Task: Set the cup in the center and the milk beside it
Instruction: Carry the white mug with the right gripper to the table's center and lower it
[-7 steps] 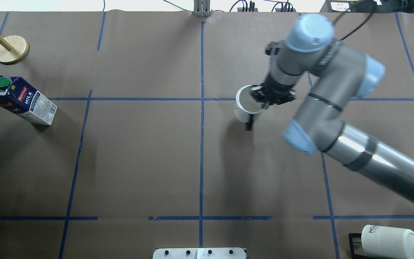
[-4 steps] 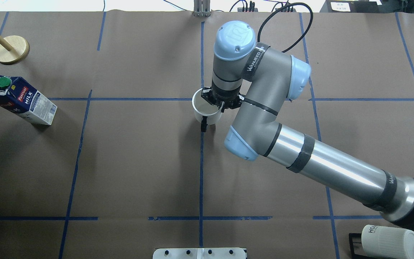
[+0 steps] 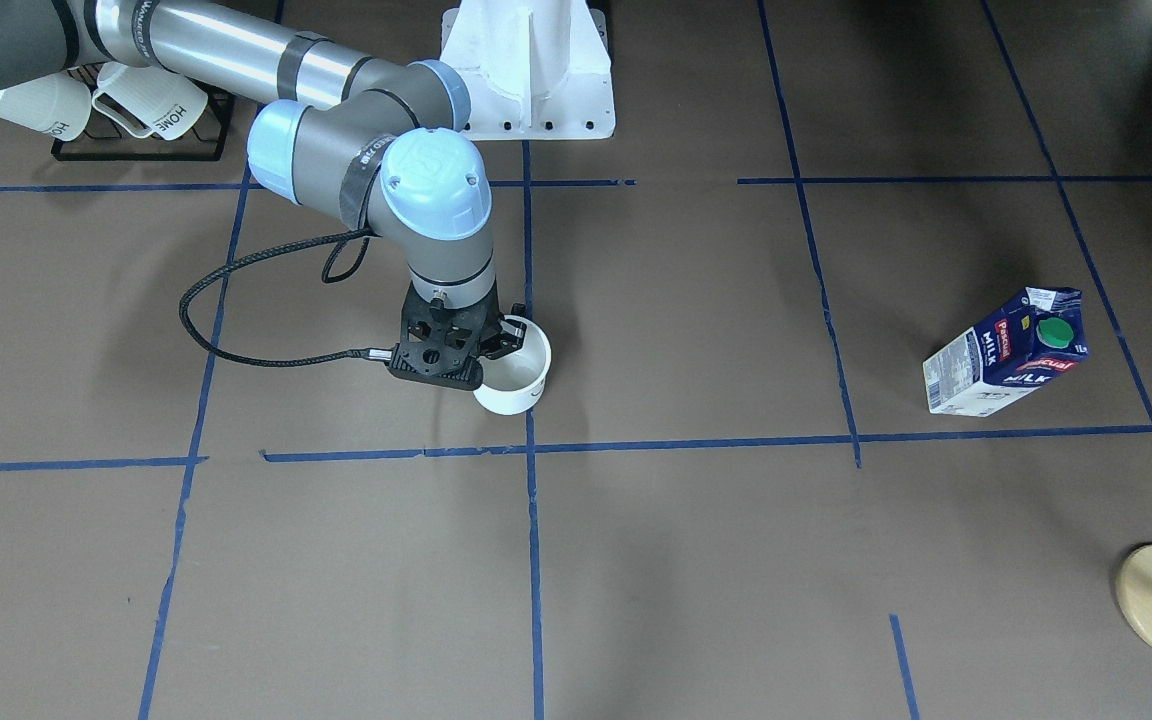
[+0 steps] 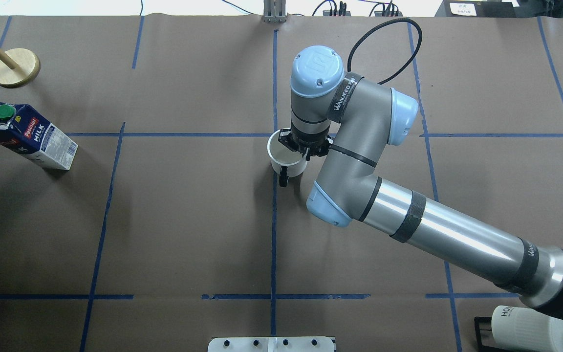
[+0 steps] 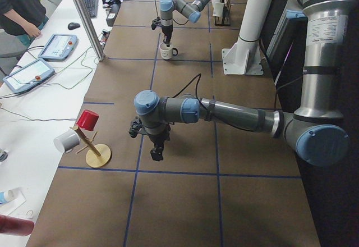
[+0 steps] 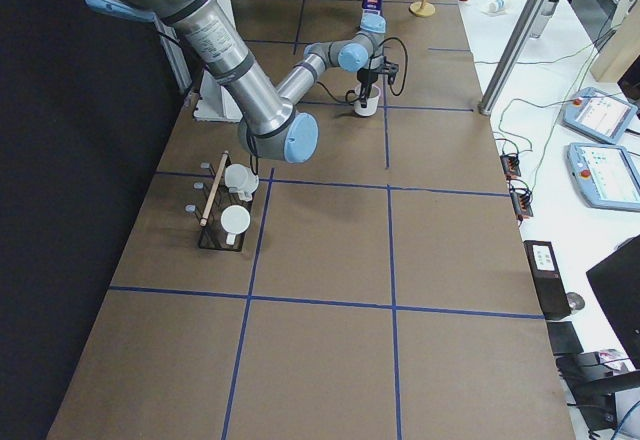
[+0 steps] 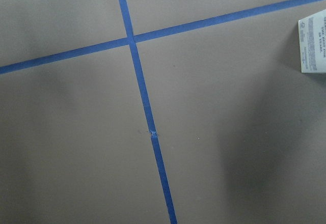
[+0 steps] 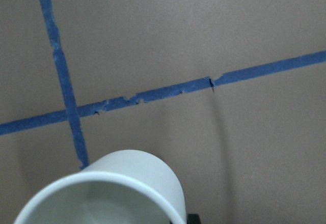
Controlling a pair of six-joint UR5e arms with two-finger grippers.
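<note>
The cup [image 4: 285,157], a smooth white mug with a dark handle, stands upright just on the robot's side of the center tape crossing [image 4: 275,135]. My right gripper [image 4: 306,146] is shut on its rim from above, one finger inside. It also shows in the front view [image 3: 514,378] under that gripper [image 3: 481,345]. I cannot tell whether the cup touches the paper. The milk [image 4: 27,137] stands far to the left, apart from both grippers. My left gripper [image 5: 157,151] shows only in the exterior left view, and it is open.
A wooden mug tree base [image 4: 15,67] stands at the far left corner behind the milk. A black rack with ribbed "HOME" mugs [image 4: 530,330] sits at the near right. The white robot base [image 3: 529,70] stands at the table's near middle edge.
My right arm carried the cup leftward from right of the middle tape line to the center crossing, then shifted it slightly toward the robot.
</note>
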